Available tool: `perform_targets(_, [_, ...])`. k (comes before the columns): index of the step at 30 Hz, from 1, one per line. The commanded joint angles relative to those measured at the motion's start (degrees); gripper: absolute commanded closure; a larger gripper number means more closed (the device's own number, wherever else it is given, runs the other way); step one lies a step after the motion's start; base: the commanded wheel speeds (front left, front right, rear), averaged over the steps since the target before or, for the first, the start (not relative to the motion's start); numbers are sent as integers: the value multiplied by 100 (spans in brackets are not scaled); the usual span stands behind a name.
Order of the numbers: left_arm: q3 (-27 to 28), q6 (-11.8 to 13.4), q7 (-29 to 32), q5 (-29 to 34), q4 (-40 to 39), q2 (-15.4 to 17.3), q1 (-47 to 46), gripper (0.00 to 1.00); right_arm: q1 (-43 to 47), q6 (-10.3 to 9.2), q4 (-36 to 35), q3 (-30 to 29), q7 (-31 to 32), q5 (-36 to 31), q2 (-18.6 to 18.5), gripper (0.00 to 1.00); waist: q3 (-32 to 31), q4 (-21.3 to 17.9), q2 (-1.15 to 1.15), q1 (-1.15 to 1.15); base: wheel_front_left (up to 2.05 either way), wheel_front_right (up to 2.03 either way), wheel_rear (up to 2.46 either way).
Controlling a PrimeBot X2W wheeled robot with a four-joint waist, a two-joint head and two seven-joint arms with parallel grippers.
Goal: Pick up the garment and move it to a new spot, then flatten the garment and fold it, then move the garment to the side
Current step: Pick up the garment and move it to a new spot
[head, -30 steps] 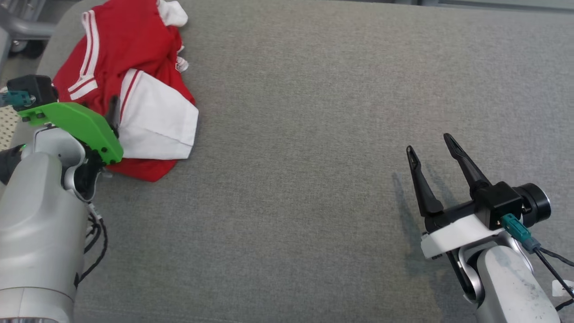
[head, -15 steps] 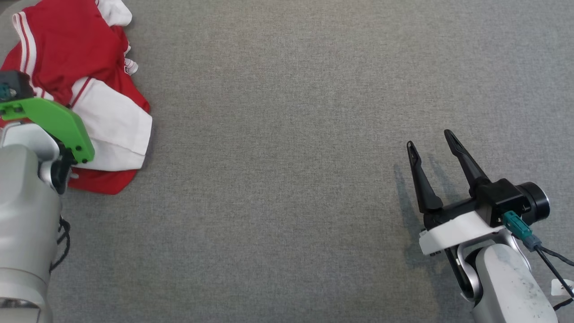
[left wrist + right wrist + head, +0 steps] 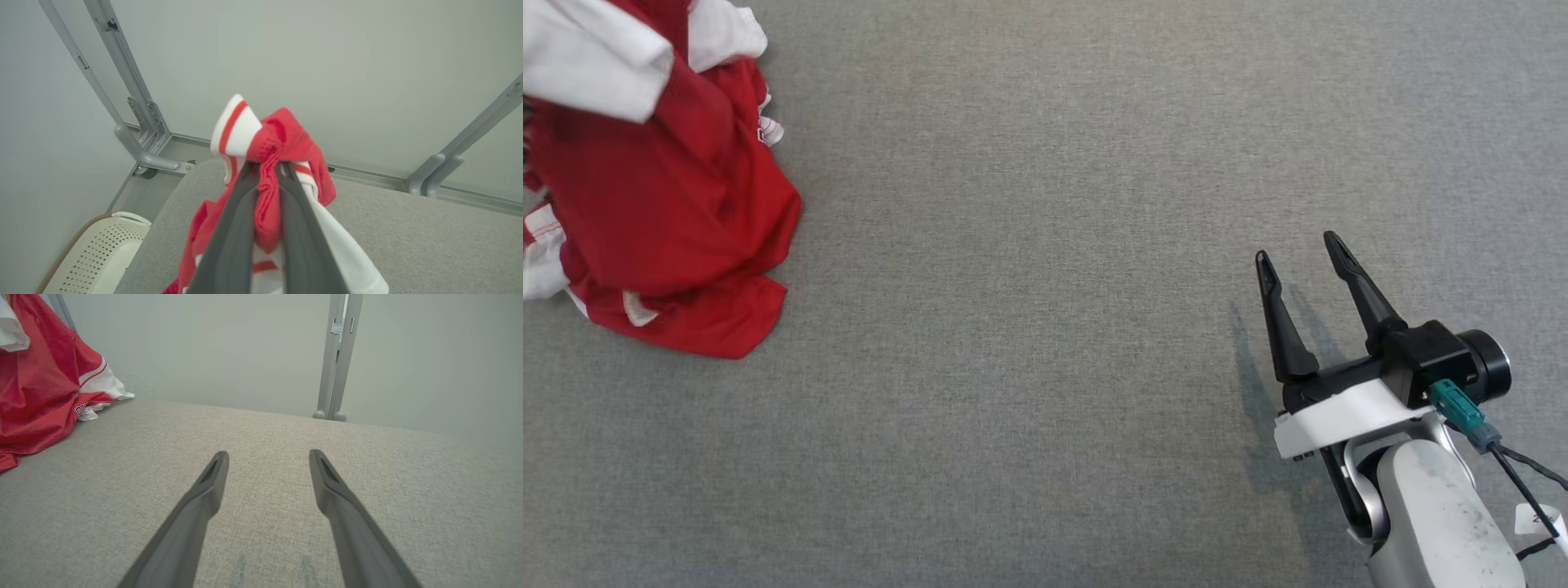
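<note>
A red garment with white sleeves and striped trim [image 3: 654, 196] hangs bunched at the head view's far left, its lower hem touching the grey surface [image 3: 1054, 245]. In the left wrist view my left gripper [image 3: 267, 167] is shut on a bunch of the red fabric [image 3: 282, 139], and the cloth drapes down past the fingers. My right gripper [image 3: 1298, 249] stands open low over the surface at the lower right, far from the garment, nothing between its fingers [image 3: 212, 477]. The right wrist view has the garment [image 3: 36, 388] at its left edge.
A white perforated basket [image 3: 98, 253] stands on the floor beside the surface's left end. Grey metal frame posts [image 3: 337, 355] rise behind the surface against a pale wall. Wide bare grey fabric lies between the garment and the right gripper.
The garment went from lying crumpled on the surface to hanging lifted in the left gripper. The left arm left the head view. The camera shifted, so the scene slid leftward.
</note>
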Motion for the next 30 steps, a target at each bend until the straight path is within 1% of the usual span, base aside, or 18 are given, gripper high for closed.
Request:
perform_targets(1, [10, -16, -26, -7, -52, 86, -125, 100, 29, 0, 14, -13, -18, 23, 6, 0, -25, -39, 0, 0, 0, 0, 0])
perform_targets(4, [-15, -39, 29, -87, -253, 163, -341, 100, 123, 0, 46, -54, -18, 65, 57, 0, -93, -127, 0, 0, 0, 0, 0])
perform_targets(9, [-154, -49, 245, -336, -830, 30, -575, 100, 241, 0, 59, -144, -18, 123, 112, 0, -249, -247, 0, 0, 0, 0, 0])
perform_targets(12, [-338, -51, 480, -680, -1450, -100, -576, 100, 303, 0, 48, -222, -18, 152, 122, 0, -377, -324, 0, 0, 0, 0, 0])
perform_targets(18, [-713, -48, 1051, -1384, -2756, -311, -233, 100, 407, 0, 11, -304, -18, 190, 146, 0, -665, -548, 0, 0, 0, 0, 0])
perform_targets(23, [-859, -48, 1409, -1949, -3779, -616, 180, 100, 544, 0, 7, -347, -18, 289, 152, 0, -880, -796, 0, 0, 0, 0, 0])
perform_targets(26, [-891, 65, 1598, -2235, -4337, -856, 498, 100, 607, 0, 11, -325, -18, 369, 153, 0, -967, -958, 0, 0, 0, 0, 0])
perform_targets(27, [-964, 164, 1768, -2383, -4729, -969, 702, 100, 651, 0, 8, -319, -18, 409, 152, 0, -1000, -1070, 0, 0, 0, 0, 0])
perform_targets(30, [-1016, 356, 1975, -2535, -5286, -1026, 985, 100, 702, 0, -11, -342, -18, 466, 153, 0, -1010, -1208, 0, 0, 0, 0, 0])
